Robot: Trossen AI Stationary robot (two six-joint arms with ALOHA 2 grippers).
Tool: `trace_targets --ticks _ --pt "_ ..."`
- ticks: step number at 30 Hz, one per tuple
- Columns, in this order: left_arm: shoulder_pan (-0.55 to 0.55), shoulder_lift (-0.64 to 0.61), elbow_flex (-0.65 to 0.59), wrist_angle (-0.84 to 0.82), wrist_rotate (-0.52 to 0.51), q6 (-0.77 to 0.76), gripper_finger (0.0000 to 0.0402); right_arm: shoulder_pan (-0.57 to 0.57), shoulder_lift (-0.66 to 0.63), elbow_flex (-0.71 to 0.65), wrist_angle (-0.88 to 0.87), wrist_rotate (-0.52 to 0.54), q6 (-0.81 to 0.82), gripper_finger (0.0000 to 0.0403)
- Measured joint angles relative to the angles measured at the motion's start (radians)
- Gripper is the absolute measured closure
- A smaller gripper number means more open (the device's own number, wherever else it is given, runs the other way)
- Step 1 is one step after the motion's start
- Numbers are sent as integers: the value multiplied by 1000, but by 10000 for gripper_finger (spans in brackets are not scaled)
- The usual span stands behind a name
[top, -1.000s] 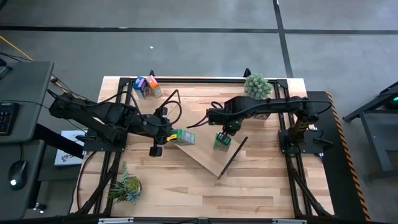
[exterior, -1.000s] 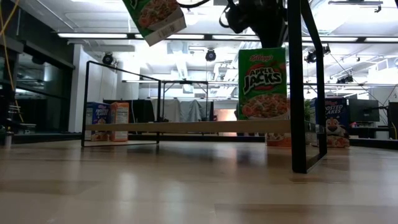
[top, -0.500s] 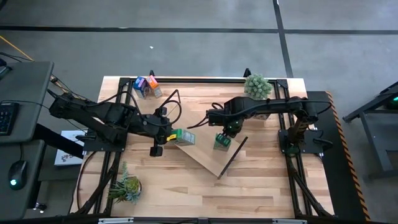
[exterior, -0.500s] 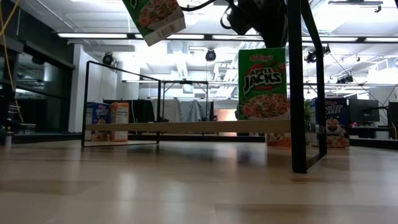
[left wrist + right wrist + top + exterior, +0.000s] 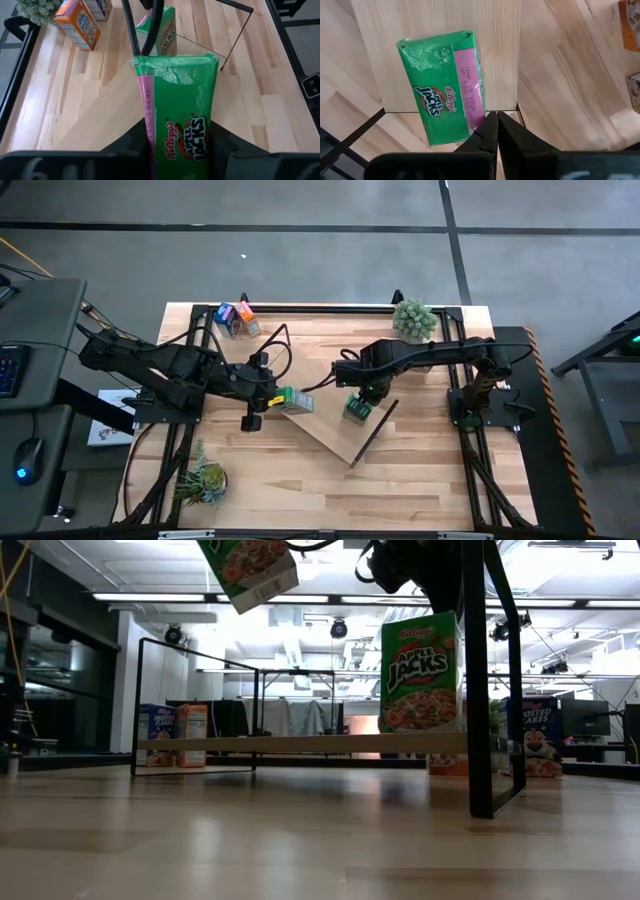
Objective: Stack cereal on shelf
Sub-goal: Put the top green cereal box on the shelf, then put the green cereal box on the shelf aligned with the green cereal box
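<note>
My right gripper (image 5: 496, 131), jaws closed and empty, nudges the tilted green box (image 5: 421, 672) on the shelf (image 5: 300, 744), risking toppling it, while my left gripper (image 5: 268, 398) clamps another green box (image 5: 181, 112)

Bright, even indoor light from overhead, with soft shadows and little glare.

In the low view, ceiling strip lights (image 5: 160, 597) glow above the shelf (image 5: 300, 743), and the table (image 5: 300, 840) nearest the camera is blurred with a pale sheen. The high view is sharp across the table. In the left wrist view the gripper (image 5: 175, 150) is dark beneath its glossy green cereal box (image 5: 181, 107).
</note>
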Motion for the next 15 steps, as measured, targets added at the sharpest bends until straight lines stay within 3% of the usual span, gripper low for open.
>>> trace_targets --ticks 9,15 --pt "0 0 0 2 0 38 295 -1 -25 0 -70 43 -12 403" --pt "0 27 0 4 51 193 295 -1 -139 0 -111 112 11 403"
